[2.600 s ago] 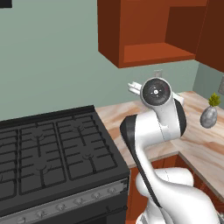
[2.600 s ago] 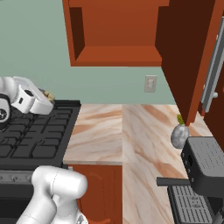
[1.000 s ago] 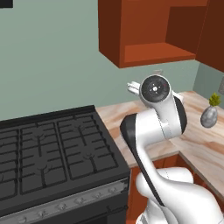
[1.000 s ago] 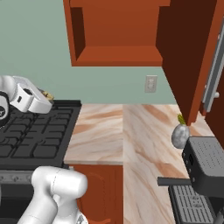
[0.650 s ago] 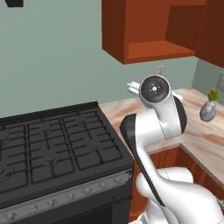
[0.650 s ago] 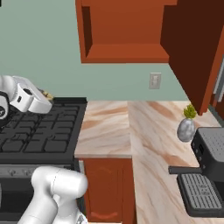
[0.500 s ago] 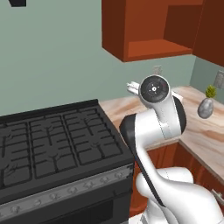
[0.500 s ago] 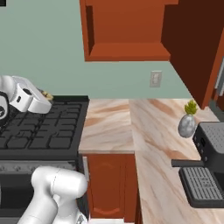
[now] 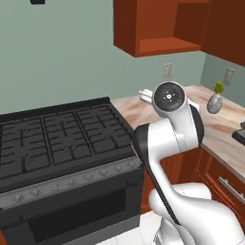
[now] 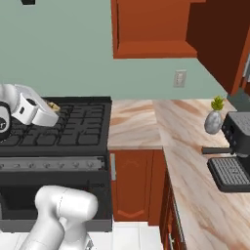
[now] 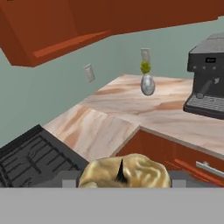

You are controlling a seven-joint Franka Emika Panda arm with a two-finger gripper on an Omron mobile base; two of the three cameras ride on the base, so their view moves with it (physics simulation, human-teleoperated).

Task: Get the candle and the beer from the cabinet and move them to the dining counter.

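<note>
The candle [image 11: 124,171] sits at the bottom centre of the hand view as a lumpy tan-gold mass with a dark wick, and the gripper [image 11: 122,183] is clamped on it, a grey finger pad showing on either side. In the right base view the gripper [image 10: 52,110] is at the left edge of the frame, above the black gas stove [image 10: 73,122], with a speck of tan, the candle [image 10: 53,106], at its tip. The cabinet [image 10: 151,49] hangs open at the top centre of that view, its reddish-brown interior bare as far as can be seen; it fills the upper right of the left base view [image 9: 158,45] and the upper left of the hand view [image 11: 52,26]. Below it on the green wall is an outlet [image 10: 179,78]. The marble kitchen counter [image 10: 136,122] runs right of the stove and turns toward the lower right, carrying a small plant in a grey pot [image 10: 213,118] and, just beside it, a dark coffee machine [image 10: 234,146]. The hand view shows the plant [image 11: 147,81] at centre and the machine [image 11: 205,83] at right.
</note>
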